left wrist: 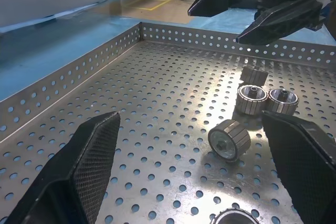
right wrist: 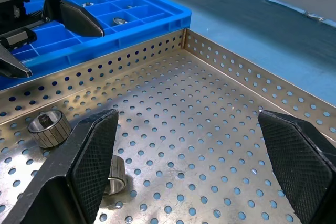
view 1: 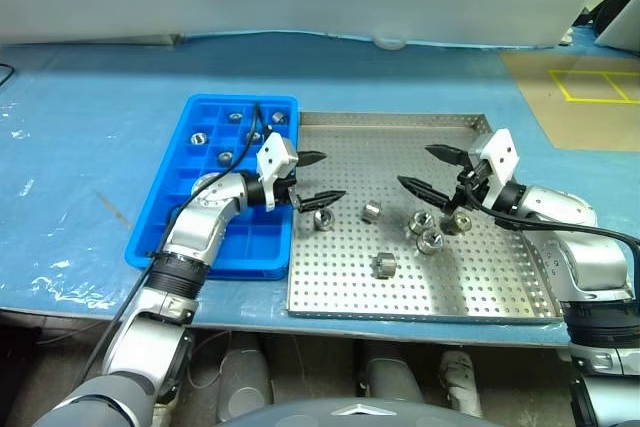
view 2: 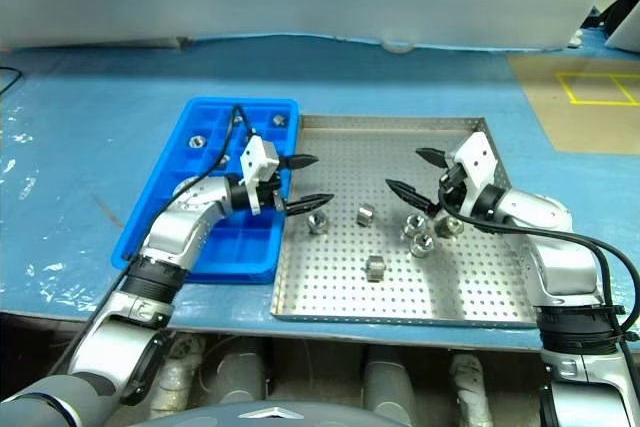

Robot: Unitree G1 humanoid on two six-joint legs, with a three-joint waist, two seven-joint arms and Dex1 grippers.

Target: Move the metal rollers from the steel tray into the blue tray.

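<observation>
Item: metal rollers (view 1: 384, 265), six loose on the steel tray (view 1: 500, 292), nearest one lying alone at the front. Next back, one roller sits just beyond my left gripper (view 1: 318, 179), spread and empty at the tray's left rim. A cluster lies under my right gripper (view 1: 432, 171), likewise spread; blue tray (view 1: 170, 209) adjoins left.

Rollers (view 2: 373, 267) on steel tray (view 2: 400, 309)
</observation>
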